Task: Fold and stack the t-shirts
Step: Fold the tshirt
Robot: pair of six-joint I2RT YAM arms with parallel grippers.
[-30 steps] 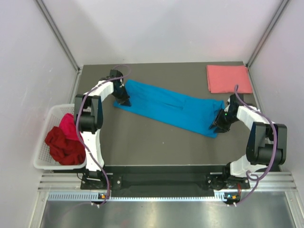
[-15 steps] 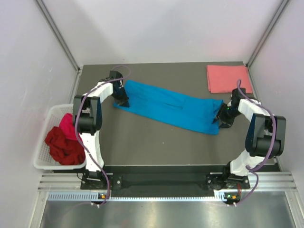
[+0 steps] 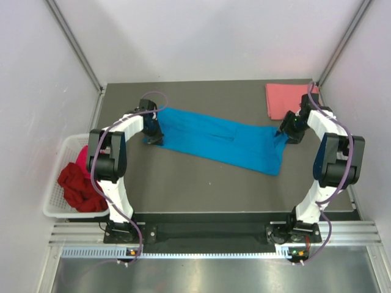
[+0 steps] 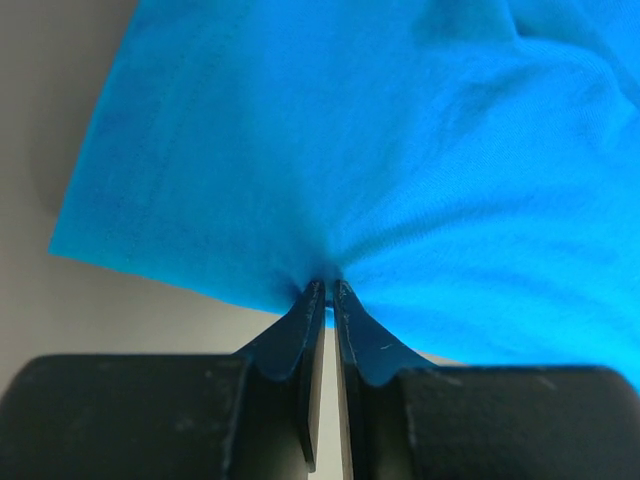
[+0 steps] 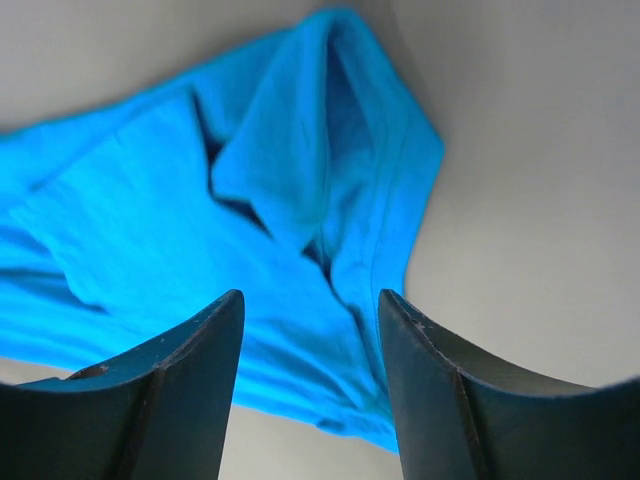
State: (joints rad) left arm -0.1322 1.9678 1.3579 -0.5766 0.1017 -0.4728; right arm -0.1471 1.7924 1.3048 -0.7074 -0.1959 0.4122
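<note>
Your left gripper [image 4: 328, 292] is clenched on the blue t-shirt [image 3: 220, 140]. Your right gripper [image 5: 310, 300] gapes wide above it, farther back than before.

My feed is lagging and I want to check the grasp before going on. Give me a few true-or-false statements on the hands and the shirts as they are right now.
1. The left hand is pinched shut on an edge of the blue t-shirt. True.
2. The right hand is shut on the blue t-shirt. False: its fingers stand wide apart, with the blue cloth showing between them.
3. The salmon pink t-shirt lies folded at the far right corner of the table. True.
4. The basket is empty. False: it holds the dark red t-shirt and the magenta t-shirt, both crumpled.
</note>
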